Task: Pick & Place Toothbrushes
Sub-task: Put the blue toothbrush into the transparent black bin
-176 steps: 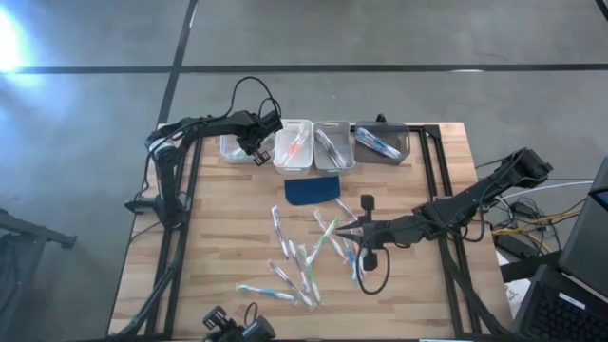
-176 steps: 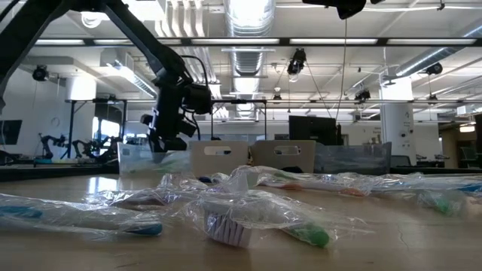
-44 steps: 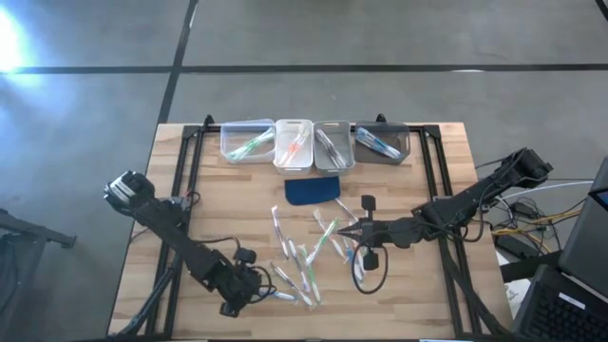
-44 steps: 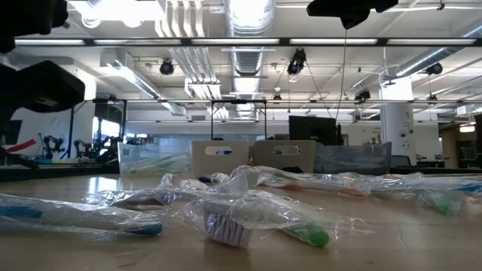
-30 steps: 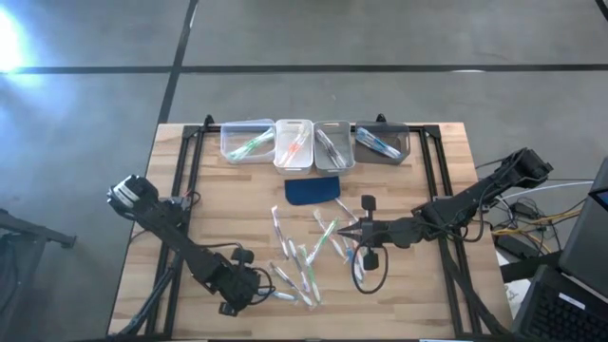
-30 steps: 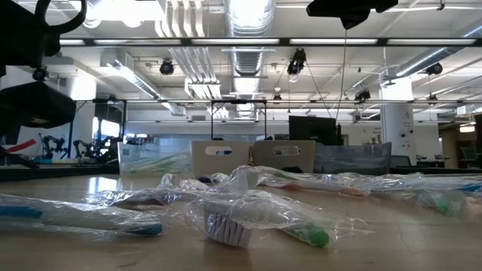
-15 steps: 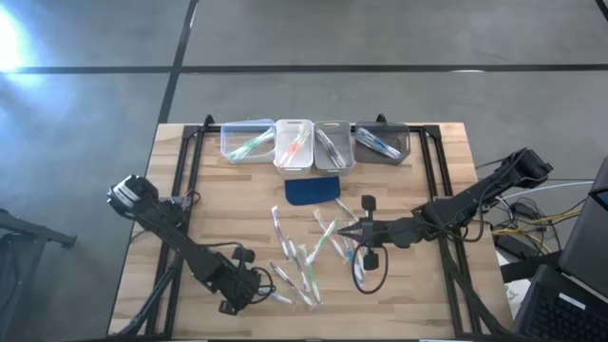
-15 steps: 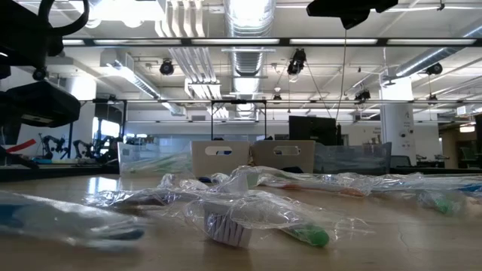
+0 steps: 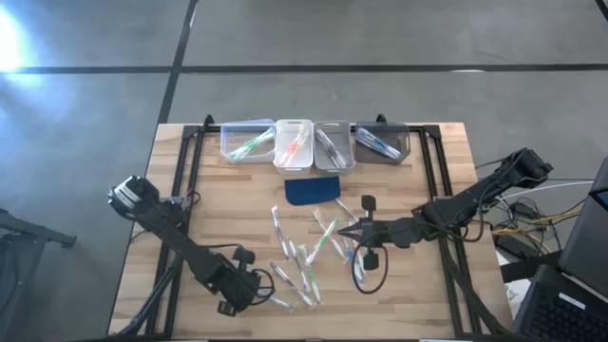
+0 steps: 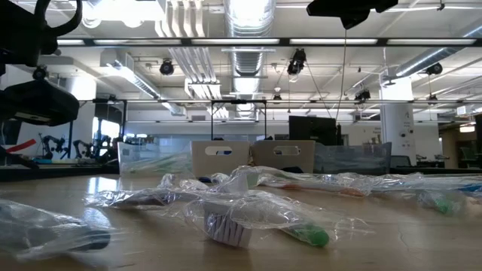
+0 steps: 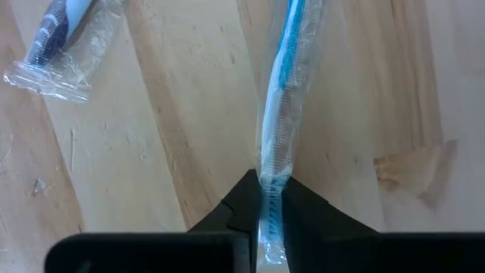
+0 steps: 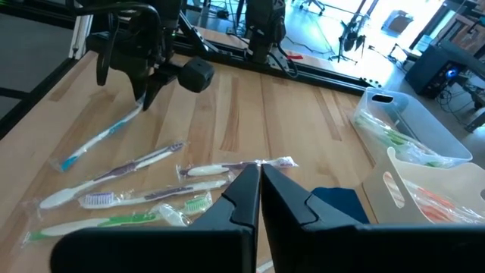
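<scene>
Looking down from the high view, the wooden table [image 9: 190,218] has a scatter of wrapped toothbrushes [image 9: 304,256] across its middle, with a dark blue pad [image 9: 313,190] just beyond them and four small bins [image 9: 313,144] in a row along the far edge, each with brushes already inside. Nothing tall stands between the pile and the bins except that pad lying flat.

The left gripper [image 9: 255,291] sits low at the near-left edge of the pile. Its wrist camera shows what the overhead can't: the two dark fingers [image 11: 244,205] are pinched narrow on the end of a blue toothbrush [image 11: 282,98] in clear wrap, the rest of it pointing away over the wood. Another wrapped brush [image 11: 57,38], darker, lies off to one side, apart from it.

The right gripper [image 9: 357,229] rests at the right side of the pile with its fingers pressed together and nothing between them. Its wrist view catches the left arm across the table, the blue brush slanting down from that gripper to the wood.

From table level you mostly get crinkly plastic up close, a green-handled brush [image 10: 305,234] nearest, bins behind it.
</scene>
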Available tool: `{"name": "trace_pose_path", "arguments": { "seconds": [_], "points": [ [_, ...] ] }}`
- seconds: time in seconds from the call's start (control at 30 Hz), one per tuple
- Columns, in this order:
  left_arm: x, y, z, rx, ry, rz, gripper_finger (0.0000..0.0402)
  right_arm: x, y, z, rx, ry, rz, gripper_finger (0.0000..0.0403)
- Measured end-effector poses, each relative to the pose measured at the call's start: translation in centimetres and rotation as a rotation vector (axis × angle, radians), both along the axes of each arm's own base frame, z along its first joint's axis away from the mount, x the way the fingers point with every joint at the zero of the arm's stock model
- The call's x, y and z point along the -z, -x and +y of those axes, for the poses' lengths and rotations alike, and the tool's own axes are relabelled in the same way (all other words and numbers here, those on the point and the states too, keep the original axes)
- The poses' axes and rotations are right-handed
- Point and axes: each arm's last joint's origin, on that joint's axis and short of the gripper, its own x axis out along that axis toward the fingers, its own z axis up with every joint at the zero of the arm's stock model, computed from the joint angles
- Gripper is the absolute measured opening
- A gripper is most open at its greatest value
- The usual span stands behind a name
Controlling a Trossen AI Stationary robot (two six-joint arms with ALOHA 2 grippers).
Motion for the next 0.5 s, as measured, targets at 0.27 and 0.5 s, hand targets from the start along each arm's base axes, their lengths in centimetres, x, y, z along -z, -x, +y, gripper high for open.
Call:
{"name": "trace_pose_path", "arguments": {
  "seconds": [0.27, 0.5],
  "points": [
    [-1.7, -0.3, -0.4, 0.041, -0.040, 0.050, 0.0037, 0.0, 0.0, 0.0, 0.001, 0.000, 0.000, 0.0024],
    [-3.5, -0.8, -0.6, 0.100, -0.119, 0.013, 0.0037, 0.0, 0.0, 0.0, 0.000, 0.000, 0.000, 0.0011]
  ]
}}
